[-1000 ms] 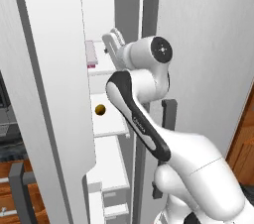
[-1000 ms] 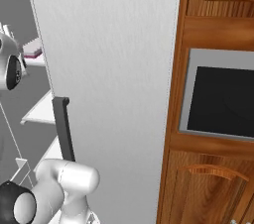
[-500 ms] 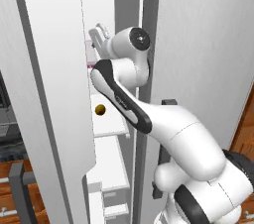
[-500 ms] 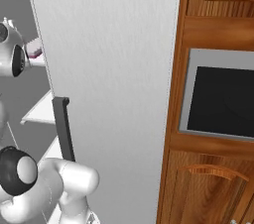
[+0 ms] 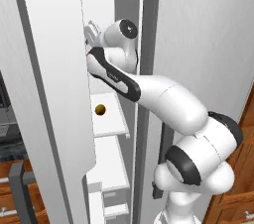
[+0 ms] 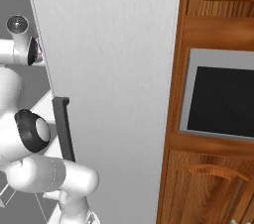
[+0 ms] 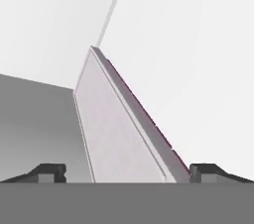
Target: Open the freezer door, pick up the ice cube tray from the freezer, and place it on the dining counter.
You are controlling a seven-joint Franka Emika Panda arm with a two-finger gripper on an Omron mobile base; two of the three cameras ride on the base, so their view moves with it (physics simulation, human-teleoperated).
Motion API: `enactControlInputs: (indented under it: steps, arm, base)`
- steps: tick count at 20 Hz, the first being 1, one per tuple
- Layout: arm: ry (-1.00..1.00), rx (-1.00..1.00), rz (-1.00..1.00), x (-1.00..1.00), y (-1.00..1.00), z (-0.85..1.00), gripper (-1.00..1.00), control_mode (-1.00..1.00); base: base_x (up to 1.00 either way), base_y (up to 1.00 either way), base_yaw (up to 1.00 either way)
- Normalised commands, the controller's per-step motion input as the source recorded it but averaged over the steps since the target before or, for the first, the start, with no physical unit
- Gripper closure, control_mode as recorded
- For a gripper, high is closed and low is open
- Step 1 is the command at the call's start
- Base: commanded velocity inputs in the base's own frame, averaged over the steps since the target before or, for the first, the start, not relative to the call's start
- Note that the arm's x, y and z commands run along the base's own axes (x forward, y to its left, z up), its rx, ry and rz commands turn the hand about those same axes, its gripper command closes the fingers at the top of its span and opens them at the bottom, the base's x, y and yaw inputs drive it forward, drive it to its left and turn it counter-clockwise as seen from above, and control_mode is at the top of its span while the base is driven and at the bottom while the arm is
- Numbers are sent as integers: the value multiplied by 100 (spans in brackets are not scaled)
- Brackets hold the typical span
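Note:
The freezer door [image 5: 54, 69] stands swung open at the left, its white inner side facing me. My arm reaches into the freezer [image 5: 111, 119] at an upper shelf, where my gripper [image 5: 89, 30] sits partly behind the door's edge. In the hand view the ice cube tray [image 7: 119, 129], pale pinkish-white and flat, runs away from me on the white shelf. Its near end lies between my gripper's [image 7: 128, 171] widely spread fingertips [image 7: 47, 171], and I see no contact with it. The dining counter is out of view.
A small orange-brown ball [image 5: 100, 109] rests on the shelf below my hand. The plain grey fridge door [image 6: 114, 69] with its dark handle [image 6: 63, 129] stays shut on the right. Wooden cabinets with a built-in oven [image 6: 218, 94] stand beyond it.
My arm has stretched farther into the freezer, carrying the hand left and inward toward the tray. The jaws have stayed open.

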Motion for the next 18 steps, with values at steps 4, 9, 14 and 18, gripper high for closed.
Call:
enactControlInputs:
  steps: [4, 9, 14, 18]
  arm:
    - [2, -13, 1, 54, 43, -21, -100, -100]
    - [3, -10, 0, 20, 34, -6, -100, -100]
    - [6, -2, 0, 0, 15, -23, -100, -100]
    - [2, 0, 0, 9, 1, -29, -100, -100]
  base:
    - [0, 0, 0]
    - [0, 0, 0]
    - [0, 0, 0]
    - [0, 0, 0]
